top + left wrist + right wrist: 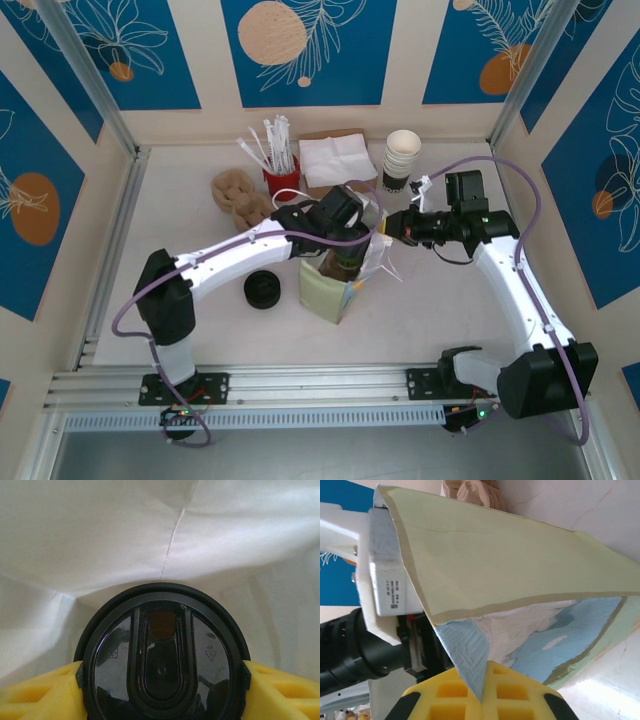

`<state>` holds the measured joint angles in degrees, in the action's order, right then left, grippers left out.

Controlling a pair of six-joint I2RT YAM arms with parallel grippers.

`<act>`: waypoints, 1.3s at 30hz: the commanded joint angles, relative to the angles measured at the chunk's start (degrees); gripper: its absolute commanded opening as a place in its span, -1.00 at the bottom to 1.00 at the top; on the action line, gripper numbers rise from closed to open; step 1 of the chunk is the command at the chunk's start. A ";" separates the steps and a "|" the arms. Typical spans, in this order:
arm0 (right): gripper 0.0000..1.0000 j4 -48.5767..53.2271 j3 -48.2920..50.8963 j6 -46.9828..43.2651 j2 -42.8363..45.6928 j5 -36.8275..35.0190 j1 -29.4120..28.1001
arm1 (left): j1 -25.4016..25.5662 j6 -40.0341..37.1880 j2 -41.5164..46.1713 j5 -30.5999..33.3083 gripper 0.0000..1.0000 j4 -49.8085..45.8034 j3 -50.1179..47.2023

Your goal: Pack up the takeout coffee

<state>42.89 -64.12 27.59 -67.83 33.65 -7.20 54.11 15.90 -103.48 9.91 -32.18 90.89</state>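
Observation:
The takeout coffee [162, 655] shows its round black lid from above, clamped between the yellow fingers [35, 695] of my left gripper [162, 692], which is part open around it. White bag lining [150, 535] lies right behind the lid. From above, the cup [349, 263] sits in the mouth of an upright pale olive paper bag [328, 292], under the left gripper [345, 228]. My right gripper [392, 228] is shut on the bag's upper rim. In the right wrist view, the bag [495, 555] has its edge pinched at the gripper [488, 682].
A loose black lid disc [263, 289] lies left of the bag. At the back stand a red cup of stirrers [280, 176], white napkins [336, 160] and a stack of white paper cups [402, 158]. A tan lumpy object [240, 196] sits behind the left arm.

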 commanded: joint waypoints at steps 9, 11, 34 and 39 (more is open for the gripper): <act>-1.00 2.67 -5.18 4.68 -4.85 6.14 3.74 | -0.19 -1.40 0.01 2.61 0.38 8.28 -4.64; -1.00 2.70 -5.76 5.55 -6.07 6.67 3.94 | 0.03 -1.30 -0.18 2.66 0.37 9.59 -5.32; -1.00 6.74 -9.06 10.71 -12.49 6.78 5.47 | 0.56 2.55 -1.99 -1.12 0.33 8.53 -8.26; -1.00 7.10 -9.54 10.37 -12.67 6.42 5.71 | 0.41 3.87 -2.55 -1.38 0.33 7.68 -8.81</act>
<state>47.64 -71.94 37.15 -80.07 39.16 -1.98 54.28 17.91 -105.23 10.57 -21.85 83.26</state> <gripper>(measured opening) 0.050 0.668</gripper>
